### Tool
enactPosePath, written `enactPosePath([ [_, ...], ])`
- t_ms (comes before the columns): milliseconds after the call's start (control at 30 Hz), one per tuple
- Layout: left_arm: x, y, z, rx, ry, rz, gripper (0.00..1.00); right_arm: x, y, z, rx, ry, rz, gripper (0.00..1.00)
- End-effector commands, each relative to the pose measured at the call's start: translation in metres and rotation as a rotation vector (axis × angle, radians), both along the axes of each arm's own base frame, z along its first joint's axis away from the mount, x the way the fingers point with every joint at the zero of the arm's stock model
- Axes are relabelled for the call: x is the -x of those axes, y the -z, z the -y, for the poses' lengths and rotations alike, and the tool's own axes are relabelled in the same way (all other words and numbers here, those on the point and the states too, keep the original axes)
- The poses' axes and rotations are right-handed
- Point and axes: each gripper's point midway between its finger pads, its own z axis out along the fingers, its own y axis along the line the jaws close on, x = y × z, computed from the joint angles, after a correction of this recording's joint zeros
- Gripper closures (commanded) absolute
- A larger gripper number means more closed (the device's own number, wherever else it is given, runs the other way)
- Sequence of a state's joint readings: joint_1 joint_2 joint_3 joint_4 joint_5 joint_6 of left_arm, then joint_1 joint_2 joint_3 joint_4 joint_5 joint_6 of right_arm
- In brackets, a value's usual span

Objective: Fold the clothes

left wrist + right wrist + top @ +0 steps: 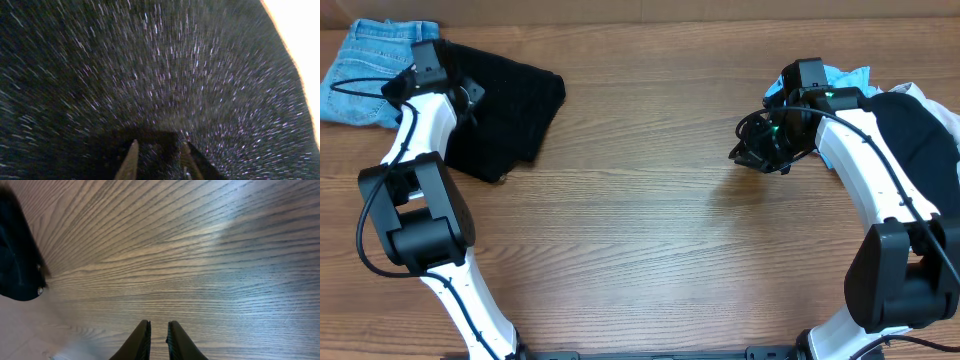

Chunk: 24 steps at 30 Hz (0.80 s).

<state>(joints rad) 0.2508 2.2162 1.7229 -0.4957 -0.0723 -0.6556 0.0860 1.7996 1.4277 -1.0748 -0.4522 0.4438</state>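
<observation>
White arms (428,125), black joints (420,215) (dark cables (360,240))

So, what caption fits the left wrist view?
Left pincer close against a black white-flecked knitted garment filling the view.

A wood-grain worktop (650,250) fills nearly the whole scene – mid-brown, its grain running left to right in long, fine streaks when seen from overhead. Right of centre the surface carries a paler, soft sheen. Along the far edge lies a lighter tan strip (650,10), spanning the full width. In the right wrist view the same boards show up close – dark and light grain lines fanning out diagonally, with a washed-out glare towards the far right and a duller, pinkish tone at the near left.
</observation>
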Motion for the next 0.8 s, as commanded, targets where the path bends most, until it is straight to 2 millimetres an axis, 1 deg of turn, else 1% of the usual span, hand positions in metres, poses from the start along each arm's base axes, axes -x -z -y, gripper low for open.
enactPosePath([
  [0,0.012,-0.098,-0.012,-0.038,-0.008,0.095,0.18,-0.003,-0.016,-0.001,0.003,-0.009,0.057,0.84],
  [33,0.023,-0.109,-0.017,-0.014,-0.068,0.097,0.18,-0.003,-0.016,-0.001,0.002,-0.010,0.057,0.84],
  [67,0.042,-0.120,-0.027,0.031,-0.166,0.094,0.17,-0.003,-0.016,-0.001,0.002,-0.010,0.056,0.84],
  [100,0.065,-0.126,-0.038,0.077,-0.261,0.070,0.16,-0.003,-0.016,-0.001,0.002,-0.010,0.055,0.84],
  [167,0.097,-0.123,-0.056,0.114,-0.371,0.010,0.10,-0.002,-0.016,-0.002,0.003,-0.012,0.050,0.84],
  [200,0.121,-0.112,-0.076,0.140,-0.456,-0.047,0.09,-0.001,-0.016,-0.003,0.005,-0.032,0.056,0.84],
  [300,0.140,-0.103,-0.104,0.173,-0.515,-0.065,0.09,0.003,-0.015,-0.008,0.009,-0.070,0.061,0.84],
  [367,0.140,-0.093,-0.121,0.195,-0.517,-0.052,0.10,0.004,-0.015,-0.014,0.008,-0.085,0.065,0.84],
  [433,0.134,-0.079,-0.128,0.202,-0.520,-0.052,0.10,0.004,-0.015,-0.014,0.008,-0.087,0.065,0.84],
  [500,0.122,-0.056,-0.128,0.244,-0.505,-0.055,0.09,0.004,-0.015,-0.015,0.008,-0.088,0.064,0.83],
  [533,0.115,-0.045,-0.132,0.250,-0.515,-0.048,0.07,0.004,-0.015,-0.015,0.008,-0.089,0.064,0.83],
  [567,0.106,-0.030,-0.138,0.251,-0.523,-0.033,0.05,0.005,-0.015,-0.015,0.009,-0.089,0.061,0.83],
  [600,0.102,-0.019,-0.143,0.257,-0.530,-0.025,0.05,0.006,-0.015,-0.015,0.009,-0.091,0.060,0.83],
  [633,0.096,-0.003,-0.152,0.269,-0.534,-0.007,0.07,0.007,-0.015,-0.015,0.010,-0.093,0.054,0.83],
  [700,0.085,0.014,-0.165,0.284,-0.530,0.036,0.07,0.009,-0.014,-0.014,0.011,-0.092,0.047,0.83],
  [767,0.071,0.028,-0.174,0.283,-0.516,0.089,0.09,0.009,-0.014,-0.014,0.011,-0.092,0.047,0.82],
])
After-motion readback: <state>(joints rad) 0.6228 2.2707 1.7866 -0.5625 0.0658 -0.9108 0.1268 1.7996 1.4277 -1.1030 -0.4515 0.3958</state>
